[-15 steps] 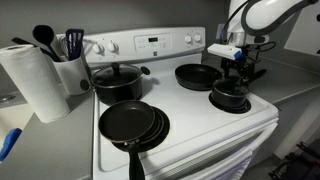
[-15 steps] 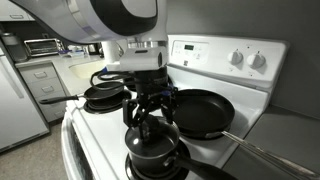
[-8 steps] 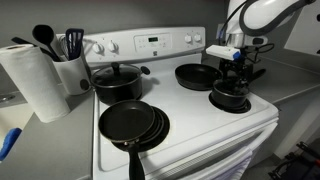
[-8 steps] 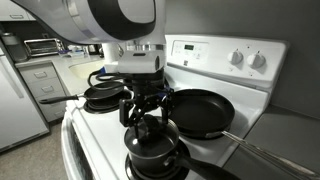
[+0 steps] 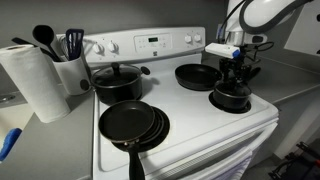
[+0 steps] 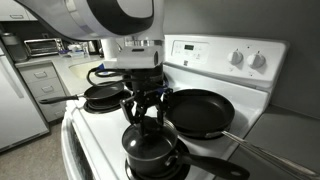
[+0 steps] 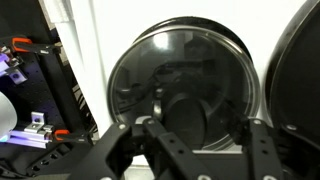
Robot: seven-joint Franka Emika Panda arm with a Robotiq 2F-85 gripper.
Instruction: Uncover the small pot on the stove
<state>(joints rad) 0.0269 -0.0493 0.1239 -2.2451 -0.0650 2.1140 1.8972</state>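
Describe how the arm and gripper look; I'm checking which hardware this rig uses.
The arm is built of glossy white, rounded links, with a dark grey round cap on one joint. A pale boxy housing sits at the wrist. Below it the gripper is matt black, with two jointed linkage fingers. No markings are legible.

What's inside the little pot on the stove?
A glass lid covers the small pot, with the open gripper above it. Through the glass only dark reflections show, so I cannot tell what is inside.
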